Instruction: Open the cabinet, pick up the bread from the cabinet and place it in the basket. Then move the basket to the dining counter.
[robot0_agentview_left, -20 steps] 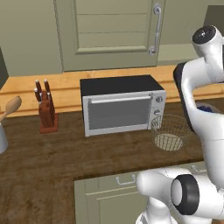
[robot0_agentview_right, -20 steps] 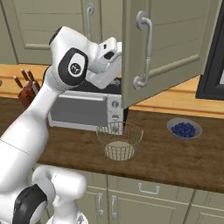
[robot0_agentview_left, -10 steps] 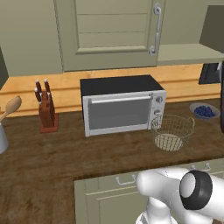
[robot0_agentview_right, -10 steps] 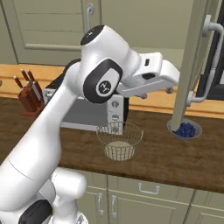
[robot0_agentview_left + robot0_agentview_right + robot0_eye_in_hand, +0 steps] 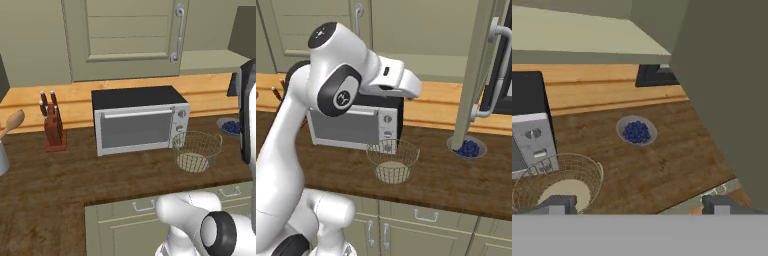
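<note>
Hovering over the table (image 5: 662, 165) with the gripper (image 5: 639, 204) spread wide and empty; the cabinet (image 5: 476, 75) door is standing open at the right of the right base view. Reaching up inside for the bread should come next, I judge; the basket (image 5: 392, 161) is waiting below.

From my hand cam I'm looking down at the wood tabletop (image 5: 662, 165). The wire basket (image 5: 559, 182) sits lower left, just beside the toaster oven (image 5: 529, 125). A bowl of blueberries (image 5: 636, 131) sits mid-frame, well apart from the basket. The open cabinet door (image 5: 727, 85) looms on the right.
</note>
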Tool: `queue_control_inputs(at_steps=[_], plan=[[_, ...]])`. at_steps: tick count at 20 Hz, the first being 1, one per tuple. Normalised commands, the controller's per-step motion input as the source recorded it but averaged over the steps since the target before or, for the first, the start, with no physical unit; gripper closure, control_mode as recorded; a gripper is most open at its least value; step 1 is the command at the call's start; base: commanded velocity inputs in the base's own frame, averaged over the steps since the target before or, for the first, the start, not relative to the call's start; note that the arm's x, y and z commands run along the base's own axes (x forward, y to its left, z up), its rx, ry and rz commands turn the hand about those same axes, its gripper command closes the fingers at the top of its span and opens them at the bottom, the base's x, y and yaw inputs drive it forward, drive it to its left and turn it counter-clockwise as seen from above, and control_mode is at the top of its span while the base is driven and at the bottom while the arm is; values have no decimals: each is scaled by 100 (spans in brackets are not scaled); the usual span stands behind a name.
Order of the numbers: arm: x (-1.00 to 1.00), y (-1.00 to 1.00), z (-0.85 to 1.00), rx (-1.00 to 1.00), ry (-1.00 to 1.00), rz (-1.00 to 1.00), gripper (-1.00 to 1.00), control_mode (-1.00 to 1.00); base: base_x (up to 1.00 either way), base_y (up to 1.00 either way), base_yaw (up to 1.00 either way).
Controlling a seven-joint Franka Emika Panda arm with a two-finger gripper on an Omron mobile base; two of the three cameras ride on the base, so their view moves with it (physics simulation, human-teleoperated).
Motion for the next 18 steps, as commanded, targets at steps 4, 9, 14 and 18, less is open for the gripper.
queue_control_inputs(at_steps=[4, 9, 14, 18], plan=[[91, 100, 10, 1, -32, 0, -100, -100, 0, 0, 0], [71, 96, 55, 4, -17, 0, -100, -100, 0, 0, 0], [71, 46, 52, 21, -1, 11, -100, -100, 0, 0, 0], [97, 25, 23, 21, 1, 24, -100, -100, 0, 0, 0]])
